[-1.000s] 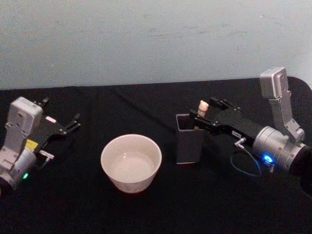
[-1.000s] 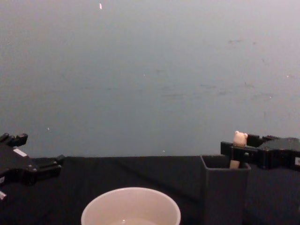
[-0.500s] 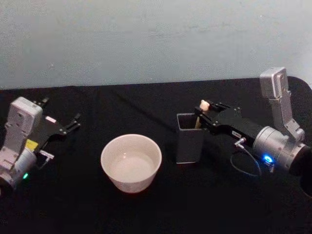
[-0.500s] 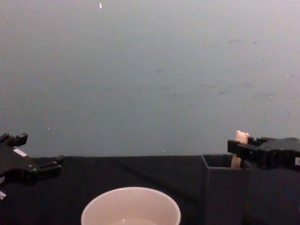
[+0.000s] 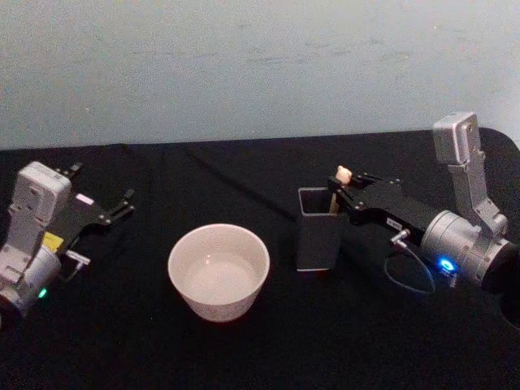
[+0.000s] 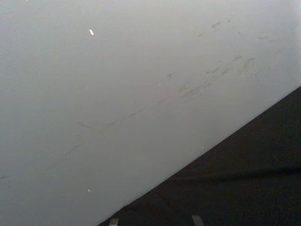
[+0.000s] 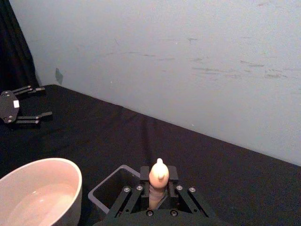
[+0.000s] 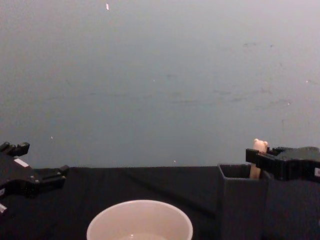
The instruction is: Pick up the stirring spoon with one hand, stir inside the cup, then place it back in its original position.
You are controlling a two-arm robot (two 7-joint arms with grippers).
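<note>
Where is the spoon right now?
In the head view, the spoon stands in the grey holder right of the cup, its handle pinched by the right tool; the left tool sits far left.

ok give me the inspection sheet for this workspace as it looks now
surface: table covered in black cloth.
job's things: stirring spoon stands in the dark grey holder box, its bear head above the rim; cup sits upright on the robot's left of the box, apart from it.
clutter: nothing seen.
end effectors: right end effector shut on the spoon's handle just under the bear head; left end effector open, idle at the table's left side.
cables: thin cable looping by the right wrist.
surroundings: plain pale wall behind the table.
</note>
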